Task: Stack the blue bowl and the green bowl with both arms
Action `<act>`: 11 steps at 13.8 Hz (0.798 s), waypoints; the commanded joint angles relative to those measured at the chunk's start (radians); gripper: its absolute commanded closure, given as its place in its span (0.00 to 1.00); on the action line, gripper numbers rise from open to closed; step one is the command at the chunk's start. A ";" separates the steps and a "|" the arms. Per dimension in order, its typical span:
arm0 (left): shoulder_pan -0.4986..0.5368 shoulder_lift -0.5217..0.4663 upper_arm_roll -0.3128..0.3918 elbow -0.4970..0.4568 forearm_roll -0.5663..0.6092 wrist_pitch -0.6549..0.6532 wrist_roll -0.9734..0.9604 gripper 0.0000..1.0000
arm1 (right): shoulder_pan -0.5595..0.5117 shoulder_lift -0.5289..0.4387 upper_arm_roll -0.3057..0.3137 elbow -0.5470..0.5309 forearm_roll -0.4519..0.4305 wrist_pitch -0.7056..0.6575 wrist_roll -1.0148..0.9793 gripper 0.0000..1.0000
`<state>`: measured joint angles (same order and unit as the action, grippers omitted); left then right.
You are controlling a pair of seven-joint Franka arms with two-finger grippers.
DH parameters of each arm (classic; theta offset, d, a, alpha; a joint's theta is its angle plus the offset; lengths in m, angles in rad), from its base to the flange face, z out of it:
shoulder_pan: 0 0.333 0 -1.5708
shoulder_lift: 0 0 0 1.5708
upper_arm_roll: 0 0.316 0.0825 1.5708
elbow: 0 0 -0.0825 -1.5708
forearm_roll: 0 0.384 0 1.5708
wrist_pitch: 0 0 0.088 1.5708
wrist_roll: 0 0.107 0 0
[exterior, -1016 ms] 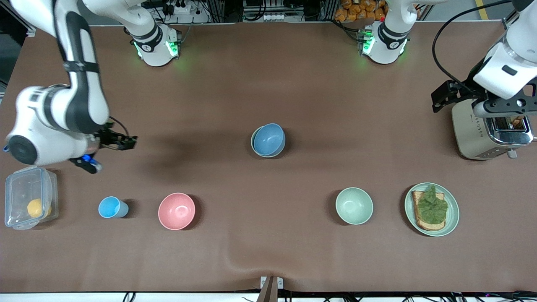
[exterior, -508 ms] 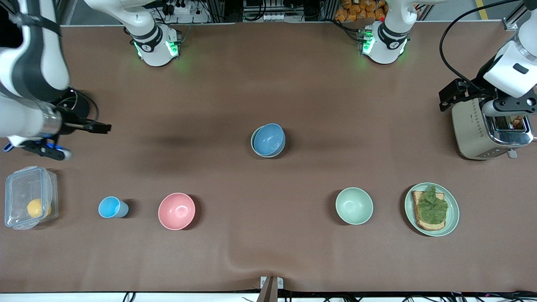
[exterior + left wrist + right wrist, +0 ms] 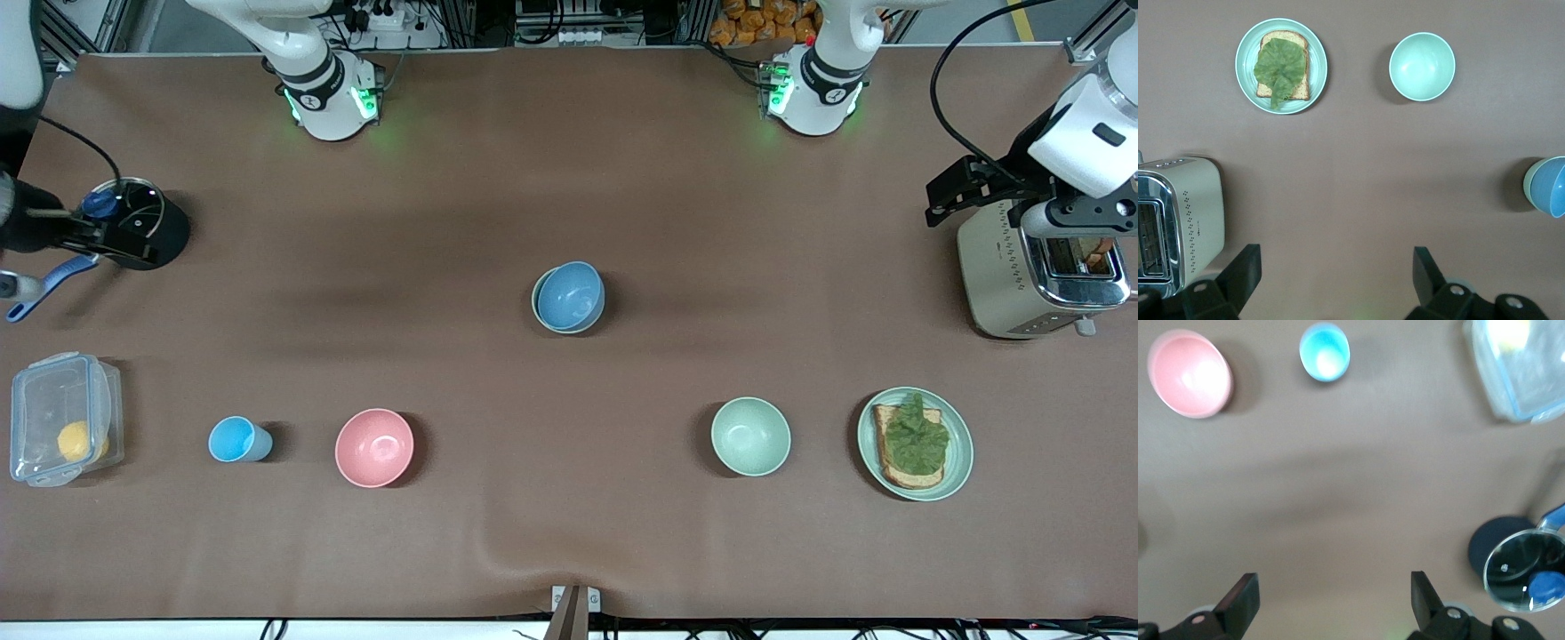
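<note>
Front view shows the blue bowl (image 3: 571,296) nested in the green bowl (image 3: 537,302) mid-table. The left gripper (image 3: 1335,280) hangs over bare table beside the toaster (image 3: 1022,276), jaws spread, empty; the right gripper (image 3: 1331,603), likewise released, hangs near a pot (image 3: 138,233).

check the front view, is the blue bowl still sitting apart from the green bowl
No, the blue bowl sits nested inside the green bowl at mid-table.

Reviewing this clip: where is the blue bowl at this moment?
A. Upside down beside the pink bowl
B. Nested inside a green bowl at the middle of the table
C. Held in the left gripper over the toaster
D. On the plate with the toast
B: the blue bowl sits inside the green bowl, whose rim shows around its edge, untouched by either gripper.
</note>
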<state>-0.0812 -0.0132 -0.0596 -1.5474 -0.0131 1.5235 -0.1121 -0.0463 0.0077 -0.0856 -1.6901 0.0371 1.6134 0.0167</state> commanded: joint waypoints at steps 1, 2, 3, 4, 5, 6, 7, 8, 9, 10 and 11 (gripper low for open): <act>0.001 -0.004 -0.002 0.013 -0.021 -0.025 0.028 0.00 | -0.015 -0.040 0.027 0.064 -0.013 -0.026 0.003 0.00; -0.002 -0.004 -0.002 0.013 -0.021 -0.026 0.026 0.00 | -0.007 -0.055 0.030 0.090 -0.013 -0.030 0.005 0.00; 0.000 -0.004 -0.002 0.013 -0.021 -0.026 0.026 0.00 | 0.003 -0.058 0.030 0.117 -0.011 -0.055 0.008 0.00; 0.003 -0.004 -0.002 0.013 -0.019 -0.026 0.026 0.00 | 0.026 -0.058 0.023 0.148 -0.010 -0.100 0.008 0.00; 0.003 -0.004 -0.002 0.013 -0.019 -0.028 0.026 0.00 | 0.049 -0.057 0.012 0.162 -0.013 -0.113 0.006 0.00; 0.003 -0.005 0.000 0.013 -0.018 -0.031 0.028 0.00 | 0.055 -0.054 0.012 0.158 -0.022 -0.102 0.006 0.00; 0.003 -0.005 0.000 0.013 -0.018 -0.032 0.028 0.00 | 0.056 -0.049 0.013 0.152 -0.023 -0.101 0.006 0.00; 0.003 -0.007 0.001 0.013 -0.018 -0.031 0.028 0.00 | 0.054 -0.049 0.013 0.150 -0.023 -0.096 0.005 0.00; 0.003 -0.007 0.003 0.013 -0.016 -0.032 0.028 0.00 | 0.055 -0.049 0.013 0.155 -0.025 -0.096 0.002 0.00; 0.003 -0.007 0.004 0.013 -0.016 -0.031 0.026 0.00 | 0.057 -0.049 0.013 0.155 -0.023 -0.099 0.002 0.00; 0.003 -0.007 0.004 0.013 -0.018 -0.031 0.026 0.00 | 0.062 -0.051 0.015 0.159 -0.023 -0.102 -0.001 0.00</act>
<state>-0.0816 -0.0132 -0.0599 -1.5461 -0.0133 1.5141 -0.1072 0.0008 -0.0428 -0.0665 -1.5447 0.0350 1.5200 0.0168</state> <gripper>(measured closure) 0.000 0.000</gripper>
